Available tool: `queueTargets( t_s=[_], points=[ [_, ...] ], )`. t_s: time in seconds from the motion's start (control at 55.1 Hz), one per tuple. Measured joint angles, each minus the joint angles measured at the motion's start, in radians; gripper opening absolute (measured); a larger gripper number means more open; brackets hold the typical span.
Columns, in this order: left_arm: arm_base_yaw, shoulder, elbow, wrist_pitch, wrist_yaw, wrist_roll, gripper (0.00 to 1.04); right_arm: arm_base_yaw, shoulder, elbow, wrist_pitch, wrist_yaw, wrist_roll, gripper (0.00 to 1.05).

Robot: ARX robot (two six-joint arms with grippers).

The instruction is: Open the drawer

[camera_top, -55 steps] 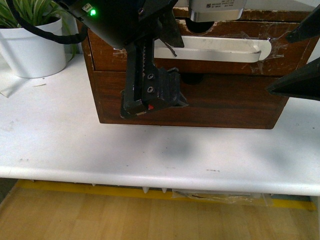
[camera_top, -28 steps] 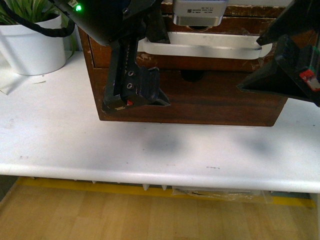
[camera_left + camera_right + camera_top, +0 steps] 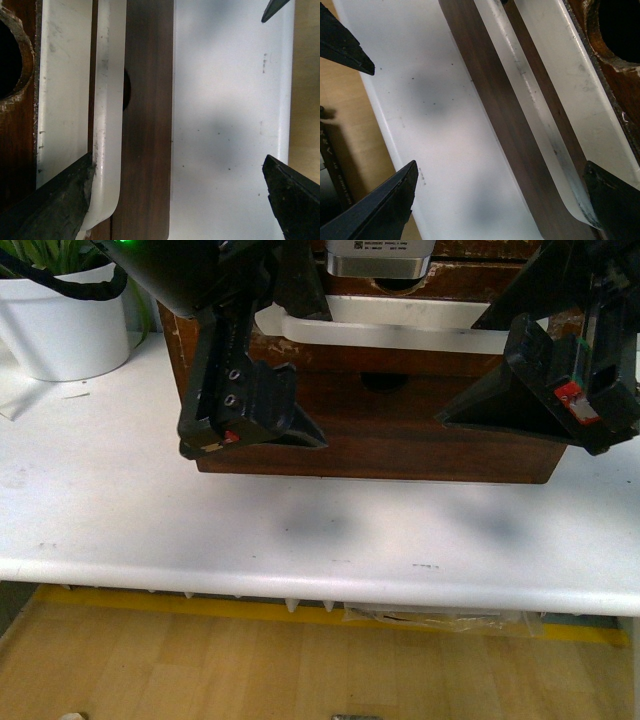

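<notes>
The drawer is the upper one in a dark-brown wood cabinet, with a long white handle across its front. My left gripper hangs open in front of the cabinet's left part. My right gripper hangs open in front of its right part. In the left wrist view the handle runs beside one finger of the open gripper, and the chipped notch shows. In the right wrist view the handle ends by one finger of the open gripper. Neither gripper holds anything.
The cabinet stands on a white table, whose front edge is near the camera. A plain lower drawer front lies under the handle. A white plant pot stands at the back left. A wooden floor lies below.
My left gripper has moved left and a little up. My right gripper has come further into the front view from the right. The cabinet sits slightly higher in the picture.
</notes>
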Motion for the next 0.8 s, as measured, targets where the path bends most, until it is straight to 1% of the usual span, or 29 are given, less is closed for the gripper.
queueTargets(
  t_s=[0.254,0.544,0.726,0.798],
  points=[
    [-0.007,-0.051,-0.013,-0.133,0.009,0.066,0.99,0.008,-0.038,-0.013,-0.107,-0.041,-0.062,0.96],
    [-0.030,-0.143,-0.089,-0.220,0.023,0.119,0.99,0.034,-0.108,-0.071,-0.195,-0.060,-0.112,0.96],
    [-0.040,-0.204,-0.137,-0.260,0.037,0.135,0.99,0.053,-0.157,-0.123,-0.201,-0.072,-0.113,0.96],
    [-0.042,-0.233,-0.172,-0.197,0.060,0.114,0.99,0.053,-0.182,-0.141,-0.138,-0.066,-0.098,0.96]
  ],
)
